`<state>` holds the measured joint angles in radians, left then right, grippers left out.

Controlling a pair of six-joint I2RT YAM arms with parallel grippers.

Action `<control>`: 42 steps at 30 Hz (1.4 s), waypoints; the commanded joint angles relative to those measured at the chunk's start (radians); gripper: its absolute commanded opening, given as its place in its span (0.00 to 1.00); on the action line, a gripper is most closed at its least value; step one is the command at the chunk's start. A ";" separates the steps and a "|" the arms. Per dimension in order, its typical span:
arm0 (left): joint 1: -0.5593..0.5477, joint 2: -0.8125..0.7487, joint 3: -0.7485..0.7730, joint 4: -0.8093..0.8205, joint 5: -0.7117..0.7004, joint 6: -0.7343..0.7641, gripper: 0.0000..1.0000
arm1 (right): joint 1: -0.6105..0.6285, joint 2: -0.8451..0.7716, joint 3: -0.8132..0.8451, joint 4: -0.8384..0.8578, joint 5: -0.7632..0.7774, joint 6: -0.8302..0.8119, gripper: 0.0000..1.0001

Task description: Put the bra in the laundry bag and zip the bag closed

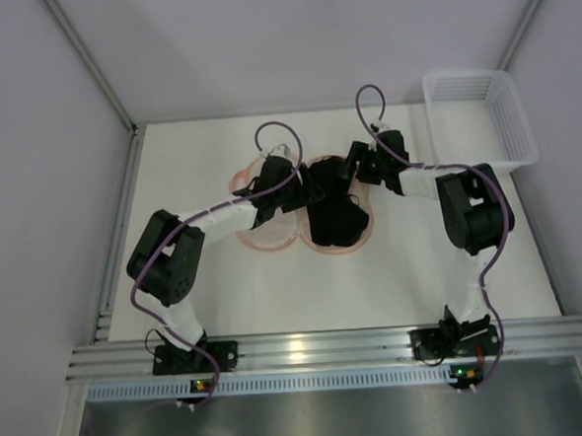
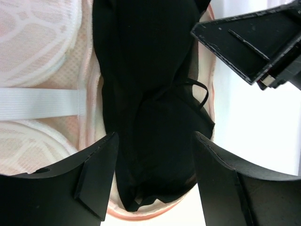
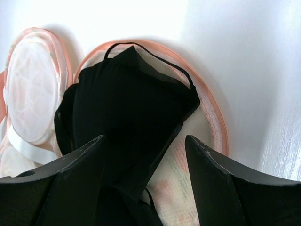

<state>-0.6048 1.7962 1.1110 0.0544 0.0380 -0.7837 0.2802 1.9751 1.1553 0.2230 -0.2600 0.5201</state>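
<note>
The laundry bag (image 1: 265,241) lies unzipped on the table, its two round halves side by side with a pink rim (image 2: 141,217). The black bra (image 1: 332,213) is bunched in the right half and reaches up to the hinge. My left gripper (image 1: 299,185) hovers over the bra (image 2: 150,94) from the left. Its jaws are open, with fabric under the gap (image 2: 156,136). My right gripper (image 1: 355,165) comes in from the right, also open (image 3: 145,139) above the bra (image 3: 127,99) and the bag's pale mesh lining (image 3: 202,155). Neither pinches the cloth.
A white mesh basket (image 1: 478,118) stands at the back right corner. The bag's left half (image 3: 30,94) shows a pale padded disc and a white elastic band (image 2: 37,103). The right gripper's finger (image 2: 249,42) crosses the left wrist view's top right.
</note>
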 commanded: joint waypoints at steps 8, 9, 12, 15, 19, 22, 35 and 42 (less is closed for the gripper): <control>-0.035 0.034 -0.028 0.087 0.005 -0.037 0.69 | 0.051 0.037 0.073 0.009 0.027 0.003 0.51; -0.039 0.032 -0.034 0.085 -0.003 -0.037 0.69 | 0.051 0.039 0.073 0.009 0.031 0.004 0.44; -0.041 0.028 -0.054 0.087 -0.027 -0.040 0.69 | 0.053 0.039 0.070 0.013 0.053 0.000 0.27; -0.041 0.031 -0.068 0.087 -0.027 -0.046 0.69 | 0.054 0.024 0.058 0.018 0.080 -0.003 0.06; -0.043 0.057 -0.054 0.087 -0.059 -0.039 0.69 | 0.053 -0.014 0.008 0.053 0.126 0.006 0.00; -0.043 0.071 -0.039 0.087 -0.066 -0.023 0.69 | 0.054 -0.051 -0.025 0.072 0.177 0.003 0.00; -0.062 0.144 0.000 0.142 -0.062 -0.020 0.44 | 0.054 -0.053 -0.060 0.110 0.159 0.020 0.00; -0.064 0.170 -0.011 0.193 -0.072 -0.025 0.16 | 0.054 -0.056 -0.062 0.102 0.169 0.003 0.00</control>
<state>-0.6624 1.9450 1.0866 0.1780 -0.0204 -0.8120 0.3248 1.9495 1.0992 0.2913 -0.1032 0.5327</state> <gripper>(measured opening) 0.207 0.006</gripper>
